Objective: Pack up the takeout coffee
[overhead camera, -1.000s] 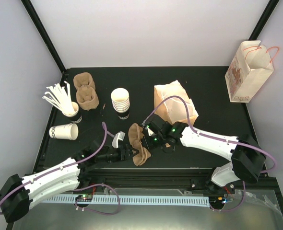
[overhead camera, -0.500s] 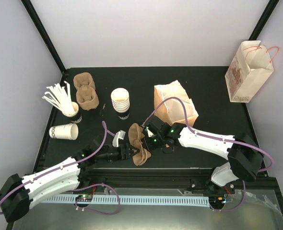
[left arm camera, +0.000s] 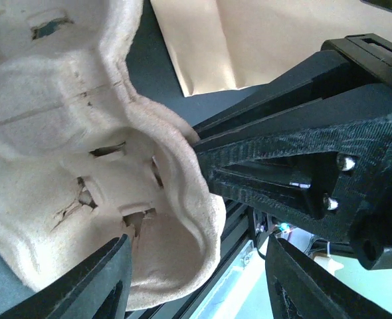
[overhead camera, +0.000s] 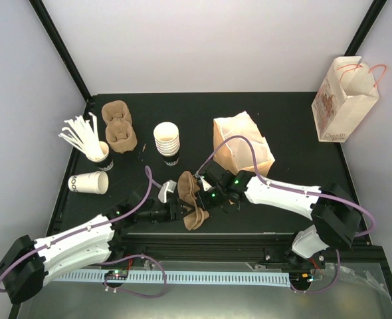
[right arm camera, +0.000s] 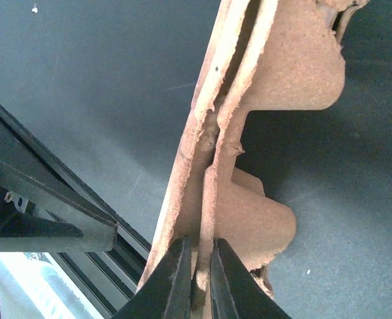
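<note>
White paper cups (overhead camera: 167, 141), stacked behind and left of the pulp carrier (overhead camera: 192, 199), will likely have no seat if it tears or drops: its thin doubled rim bears the whole pinch. At the carrier's left, the left gripper (overhead camera: 177, 211) stands wide open, a lobe between its fingers, untouched as far as shows. At the carrier's right, the right gripper (right arm camera: 198, 249) is nipped narrow on that rim.

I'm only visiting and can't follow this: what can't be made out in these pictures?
- Top view: whether the left claw touches the brown carrier; too small, shadowed.
- Right wrist view: whether the right claw pinches one carrier or two nested; edges cut it off.
- Top view: the standing paper bag, its inside hidden by its walls.
</note>
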Available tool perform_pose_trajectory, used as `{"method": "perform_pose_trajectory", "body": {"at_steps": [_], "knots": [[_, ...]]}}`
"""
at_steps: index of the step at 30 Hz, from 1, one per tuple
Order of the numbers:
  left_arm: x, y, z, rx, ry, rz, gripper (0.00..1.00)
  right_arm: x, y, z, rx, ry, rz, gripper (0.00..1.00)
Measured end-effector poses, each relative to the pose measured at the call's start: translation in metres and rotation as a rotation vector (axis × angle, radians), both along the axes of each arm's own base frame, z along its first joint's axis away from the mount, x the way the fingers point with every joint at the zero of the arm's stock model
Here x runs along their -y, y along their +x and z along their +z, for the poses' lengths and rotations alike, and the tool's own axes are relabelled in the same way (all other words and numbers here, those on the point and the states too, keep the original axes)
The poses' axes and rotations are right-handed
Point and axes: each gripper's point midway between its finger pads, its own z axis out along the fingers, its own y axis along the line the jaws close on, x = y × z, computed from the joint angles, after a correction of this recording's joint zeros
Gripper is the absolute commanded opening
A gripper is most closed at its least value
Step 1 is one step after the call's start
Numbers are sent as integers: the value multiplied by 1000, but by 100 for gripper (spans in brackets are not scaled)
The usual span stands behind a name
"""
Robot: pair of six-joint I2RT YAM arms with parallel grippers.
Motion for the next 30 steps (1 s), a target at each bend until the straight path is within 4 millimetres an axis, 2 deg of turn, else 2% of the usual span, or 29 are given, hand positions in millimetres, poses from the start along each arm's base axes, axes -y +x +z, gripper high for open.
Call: {"method": "perform_pose_trajectory", "body": {"at_steps": [6,16,21,26,30], "knots": [[6,2,3,9,12,-22,56,-3,-2,2,-3,13,11,4],[17,-3,1,7,60,-78,54,-5,-4,3,0,15,19,3],[17,-2,3,15,81,-83,50,-7,-6,3,0,15,26,3],[16,-3,-3,-1,112,-85,43,-8,-6,6,3,20,27,3],[15,-3,-11,-19,140,-84,46,-10,-7,8,6,23,31,3]]}}
